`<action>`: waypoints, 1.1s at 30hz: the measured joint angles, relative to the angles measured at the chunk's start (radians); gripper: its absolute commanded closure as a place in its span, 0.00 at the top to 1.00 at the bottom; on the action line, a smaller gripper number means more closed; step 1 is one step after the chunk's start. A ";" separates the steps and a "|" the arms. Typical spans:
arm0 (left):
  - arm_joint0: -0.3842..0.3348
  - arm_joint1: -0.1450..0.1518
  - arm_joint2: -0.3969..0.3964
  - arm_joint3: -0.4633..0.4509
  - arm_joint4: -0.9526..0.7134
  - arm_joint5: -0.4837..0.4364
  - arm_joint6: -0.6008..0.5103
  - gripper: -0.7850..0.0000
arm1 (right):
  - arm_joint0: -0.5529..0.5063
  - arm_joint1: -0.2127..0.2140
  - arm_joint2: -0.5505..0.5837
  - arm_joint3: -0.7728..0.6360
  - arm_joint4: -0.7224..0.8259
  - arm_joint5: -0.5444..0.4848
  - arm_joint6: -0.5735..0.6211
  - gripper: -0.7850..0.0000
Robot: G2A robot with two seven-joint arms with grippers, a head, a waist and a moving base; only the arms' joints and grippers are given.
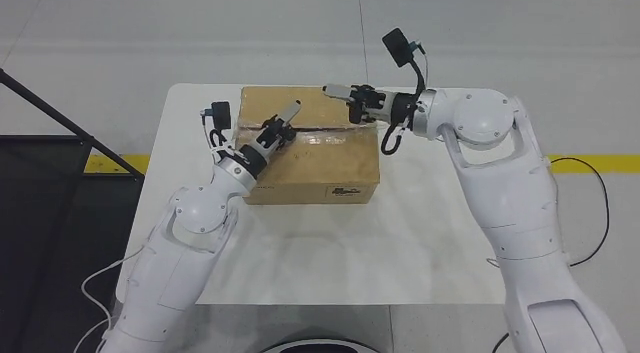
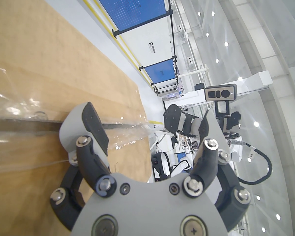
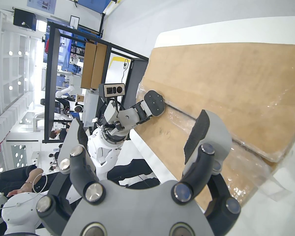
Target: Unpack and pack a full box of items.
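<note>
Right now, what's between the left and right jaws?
The closed box top: bare cardboard and its clear-taped seam, nothing loose on it. Clearest in the right wrist view; top view agrees.

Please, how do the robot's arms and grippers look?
The left arm and right arm are glossy white and rounded. The left gripper and right gripper have pale fingers with black textured pads, black links, silver screws. A black cable loops by the right wrist.

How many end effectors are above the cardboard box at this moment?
2. The left end effector is over the taped seam of the cardboard box; the right end effector is over its far part. Both are open.
</note>
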 measured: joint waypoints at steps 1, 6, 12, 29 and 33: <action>-0.004 -0.001 0.007 0.001 0.002 0.001 0.000 1.00 | 0.010 -0.001 -0.004 0.024 0.011 0.001 0.004 1.00; -0.025 -0.009 0.044 0.007 0.004 0.004 0.000 1.00 | 0.060 -0.004 -0.027 0.152 0.055 0.015 0.091 1.00; -0.043 -0.017 0.087 0.017 0.013 0.008 -0.005 1.00 | 0.038 0.012 0.006 0.196 0.094 -0.019 0.158 1.00; -0.119 -0.049 0.197 0.076 0.030 0.028 0.018 1.00 | -0.096 0.071 0.168 0.188 0.189 -0.107 0.185 1.00; -0.141 -0.059 0.224 0.098 0.035 0.031 0.029 1.00 | -0.106 0.076 0.166 0.197 0.208 -0.126 0.197 1.00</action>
